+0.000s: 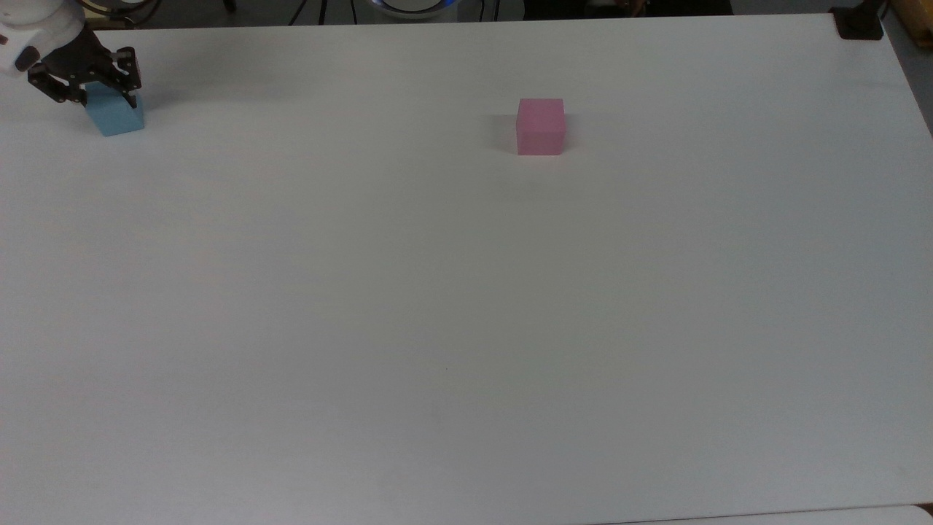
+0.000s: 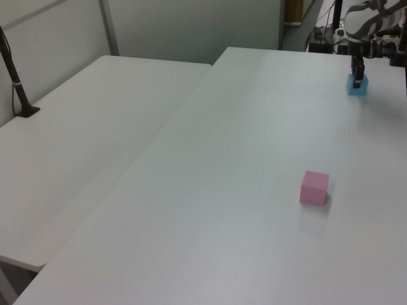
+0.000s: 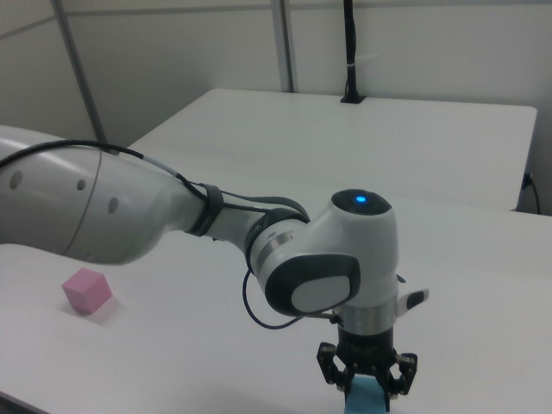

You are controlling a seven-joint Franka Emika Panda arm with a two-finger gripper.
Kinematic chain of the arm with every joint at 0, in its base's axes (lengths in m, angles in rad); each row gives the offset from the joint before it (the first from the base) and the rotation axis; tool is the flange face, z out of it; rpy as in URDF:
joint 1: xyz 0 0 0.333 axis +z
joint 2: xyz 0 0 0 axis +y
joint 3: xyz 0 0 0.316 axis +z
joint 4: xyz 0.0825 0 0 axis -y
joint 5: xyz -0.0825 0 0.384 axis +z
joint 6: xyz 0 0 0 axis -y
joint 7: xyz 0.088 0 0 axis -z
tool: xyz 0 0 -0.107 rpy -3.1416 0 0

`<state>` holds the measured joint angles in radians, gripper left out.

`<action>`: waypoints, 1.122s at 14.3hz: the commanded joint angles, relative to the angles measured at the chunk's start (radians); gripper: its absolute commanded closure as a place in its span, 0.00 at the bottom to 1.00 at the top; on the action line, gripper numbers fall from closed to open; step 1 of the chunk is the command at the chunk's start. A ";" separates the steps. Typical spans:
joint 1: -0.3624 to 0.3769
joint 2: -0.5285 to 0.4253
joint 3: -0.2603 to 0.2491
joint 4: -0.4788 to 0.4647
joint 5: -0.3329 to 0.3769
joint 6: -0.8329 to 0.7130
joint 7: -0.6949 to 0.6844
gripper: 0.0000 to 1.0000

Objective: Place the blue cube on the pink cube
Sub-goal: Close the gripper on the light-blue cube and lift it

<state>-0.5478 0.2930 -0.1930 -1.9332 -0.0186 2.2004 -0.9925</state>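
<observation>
Top view: the table (image 1: 466, 306) is a flat, matte white slab with no marks. The blue cube (image 1: 116, 117) sits on it at the far corner on the top view's left, a small matte block with plain faces and crisp edges. The hand (image 1: 93, 96), black and angular under a glossy white wrist, is lowered over the cube's top, one finger on each side of it. Whether the fingers press the cube faces or merely straddle them, I cannot tell. The pink cube (image 1: 541, 126) stands well apart, nearer the middle of the far edge, matte and square-edged, with a soft shadow on the top view's left.

Left view: the blue cube (image 2: 357, 86) rests on the table (image 2: 241, 190) at the far end on the left view's right, with the dark hand (image 2: 358, 77) down on it. The pink cube (image 2: 314, 187) sits alone, closer to the camera. A second white table (image 2: 82, 146) adjoins on the left view's left, with a black pole (image 2: 14, 76) clamped at its edge.

Right view: the smooth rounded white arm (image 3: 129, 207) ends in a black hand (image 3: 369, 373) astride the blue cube (image 3: 366, 398), at the bottom edge. The pink cube (image 3: 86, 290) lies on the right view's left.
</observation>
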 commanded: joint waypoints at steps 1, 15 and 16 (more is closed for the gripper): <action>0.009 -0.112 -0.005 -0.015 0.022 -0.096 0.011 0.54; 0.471 -0.364 -0.019 0.175 0.106 -0.405 0.920 0.54; 0.506 -0.362 -0.019 0.189 0.106 -0.421 0.977 0.54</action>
<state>-0.1229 -0.0714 -0.1869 -1.7875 0.0817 1.8352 -0.1444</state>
